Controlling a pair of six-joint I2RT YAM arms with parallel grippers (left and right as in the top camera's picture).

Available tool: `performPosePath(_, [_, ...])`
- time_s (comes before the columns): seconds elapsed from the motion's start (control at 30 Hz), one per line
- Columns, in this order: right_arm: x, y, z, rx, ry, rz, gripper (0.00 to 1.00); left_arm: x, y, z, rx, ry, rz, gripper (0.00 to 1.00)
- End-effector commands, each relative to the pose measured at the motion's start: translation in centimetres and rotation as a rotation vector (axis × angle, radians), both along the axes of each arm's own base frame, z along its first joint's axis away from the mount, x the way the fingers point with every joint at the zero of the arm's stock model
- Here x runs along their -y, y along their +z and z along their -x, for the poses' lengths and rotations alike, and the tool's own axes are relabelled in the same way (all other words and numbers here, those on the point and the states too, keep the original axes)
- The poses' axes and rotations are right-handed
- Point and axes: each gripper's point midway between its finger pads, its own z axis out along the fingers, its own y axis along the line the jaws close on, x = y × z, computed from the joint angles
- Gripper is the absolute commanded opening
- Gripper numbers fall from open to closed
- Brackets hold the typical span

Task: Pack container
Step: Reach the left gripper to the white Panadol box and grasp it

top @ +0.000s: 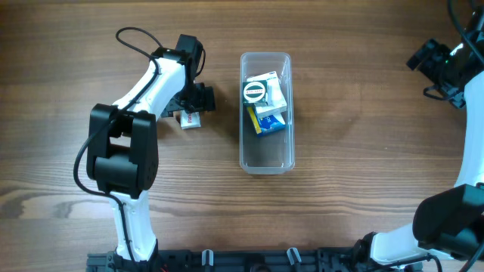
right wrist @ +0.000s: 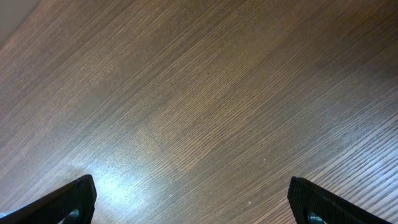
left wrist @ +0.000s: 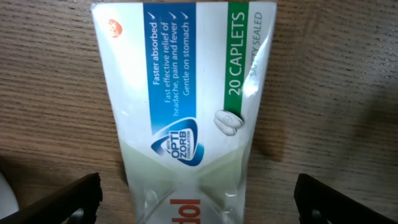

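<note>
The clear plastic container lies lengthwise at the table's centre. In its far half lie a green box with a white round logo, a white box and a blue-and-yellow box. My left gripper hangs over a small white medicine box lying on the table left of the container. In the left wrist view the white, blue and green caplet box lies between my open fingers, which do not touch it. My right gripper is open and empty at the far right, over bare wood.
Black cables run by the left arm and at the top right corner. A black rail runs along the front edge.
</note>
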Motion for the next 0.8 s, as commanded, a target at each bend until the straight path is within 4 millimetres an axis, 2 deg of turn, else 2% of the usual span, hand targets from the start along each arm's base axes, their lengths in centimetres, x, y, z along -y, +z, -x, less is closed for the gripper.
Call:
performPosePath(0.0, [0.07, -0.62, 0.02, -0.016, -0.014, -0.003, 1.0, 0.23, -0.22, -0.15, -0.002, 0.01, 0.012, 1.0])
performPosePath(0.07, [0.07, -0.62, 0.02, -0.016, -0.014, -0.003, 1.0, 0.22, -0.22, -0.13, -0.003, 0.009, 0.011, 0.96])
performPosePath(0.1, [0.07, -0.61, 0.01, -0.015, -0.014, -0.003, 1.0, 0.22, -0.22, -0.13, -0.003, 0.009, 0.011, 0.8])
performPosePath(0.13, [0.07, -0.61, 0.01, -0.015, -0.014, -0.003, 1.0, 0.23, -0.22, -0.14, -0.003, 0.01, 0.012, 0.73])
performPosePath(0.17, [0.07, -0.61, 0.01, -0.015, -0.014, -0.002, 1.0, 0.22, -0.22, -0.14, -0.002, 0.01, 0.011, 0.79])
performPosePath(0.2, [0.07, -0.62, 0.02, -0.016, -0.014, -0.003, 1.0, 0.22, -0.22, -0.14, -0.002, 0.009, 0.011, 0.79])
performPosePath(0.33, [0.07, -0.62, 0.02, -0.016, -0.014, -0.003, 1.0, 0.21, -0.22, -0.11, -0.004, 0.009, 0.011, 0.56])
performPosePath(0.43, [0.07, -0.61, 0.01, -0.015, -0.014, -0.003, 1.0, 0.22, -0.22, -0.14, -0.002, 0.009, 0.011, 0.48])
performPosePath(0.47, [0.08, -0.61, 0.01, -0.015, -0.014, -0.002, 1.0, 0.22, -0.22, -0.13, -0.003, 0.009, 0.011, 0.41])
performPosePath(0.6, [0.07, -0.61, 0.01, -0.015, -0.014, -0.003, 1.0, 0.21, -0.22, -0.12, -0.003, 0.009, 0.011, 0.38])
performPosePath(0.7, [0.07, -0.61, 0.01, -0.015, -0.015, -0.003, 1.0, 0.18, -0.15, 0.02, -0.008, 0.009, 0.01, 0.42])
performPosePath(0.77, [0.07, -0.61, 0.01, -0.015, -0.014, -0.003, 1.0, 0.13, 0.09, 0.23, -0.013, 0.009, 0.009, 0.4])
